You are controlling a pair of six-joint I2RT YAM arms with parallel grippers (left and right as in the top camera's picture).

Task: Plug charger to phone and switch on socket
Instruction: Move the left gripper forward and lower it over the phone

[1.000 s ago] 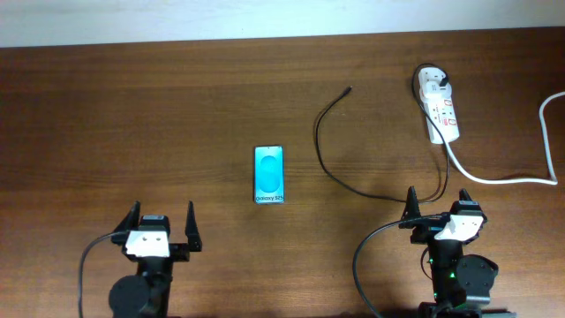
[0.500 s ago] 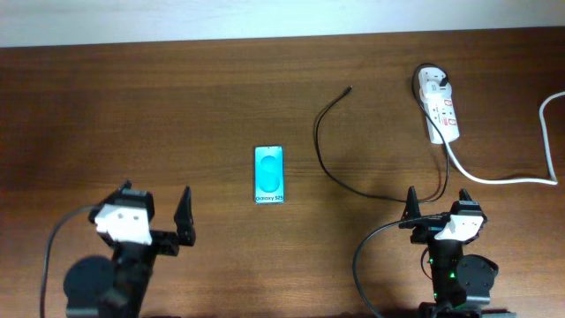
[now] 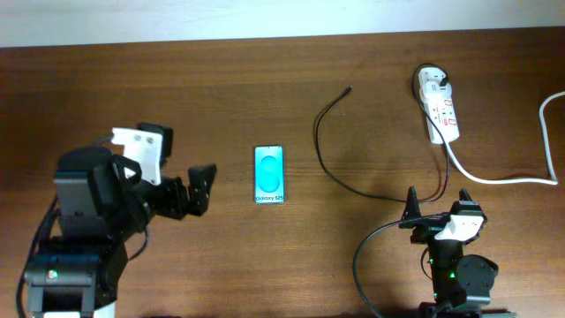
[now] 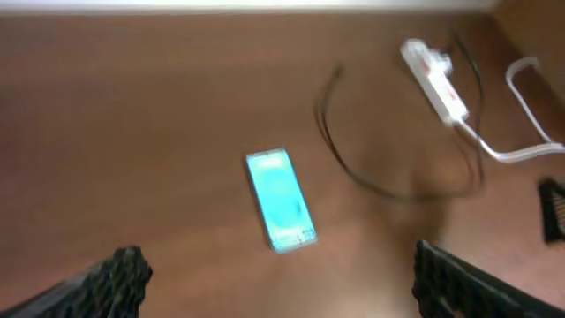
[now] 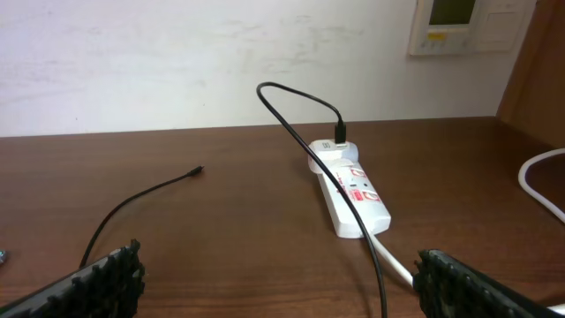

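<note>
Phone [image 3: 270, 174] lay screen-up on the table well below the left gripper [image 4: 281, 274]; both it and the right gripper [image 3: 439, 208] gaped fully wide, holding nothing.

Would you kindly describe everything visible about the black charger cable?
The charger is a long, thin black cable that looks rubbery. Its dark plug sits in the far end of the white socket. From there it loops loosely across the wooden table. Its small connector tip lies free, apart from the phone.

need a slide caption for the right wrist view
Black charger plugged into the white power strip, its free tip lying loose on the wooden table.
</note>
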